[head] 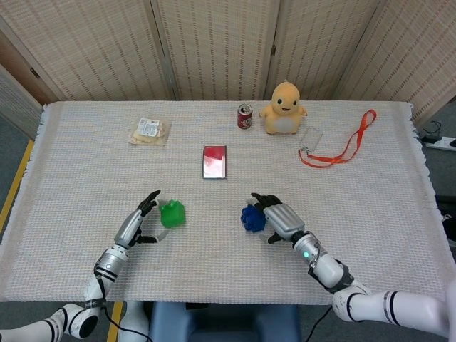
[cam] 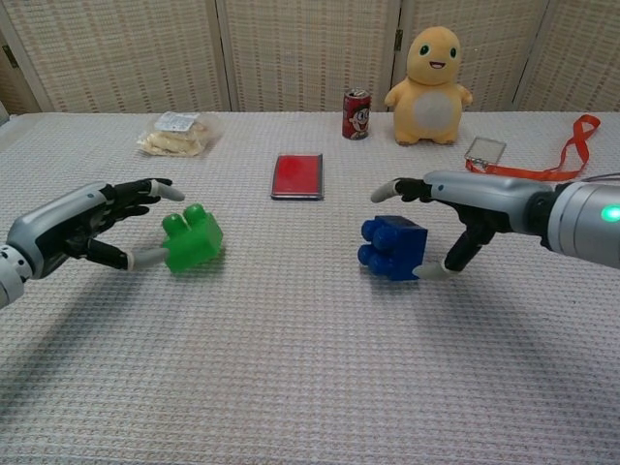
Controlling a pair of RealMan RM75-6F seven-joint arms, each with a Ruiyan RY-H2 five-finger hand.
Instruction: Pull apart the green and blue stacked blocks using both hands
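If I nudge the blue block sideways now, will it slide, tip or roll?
The blue block is still falling to the table, studs facing sideways, so once down it probably slides or tips, not rolls. The woven tablecloth looks grippy, favouring tipping. It looks like rigid, light plastic; the right hand is open around it.

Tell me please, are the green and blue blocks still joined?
No, the green block and blue block are apart, falling to the table.
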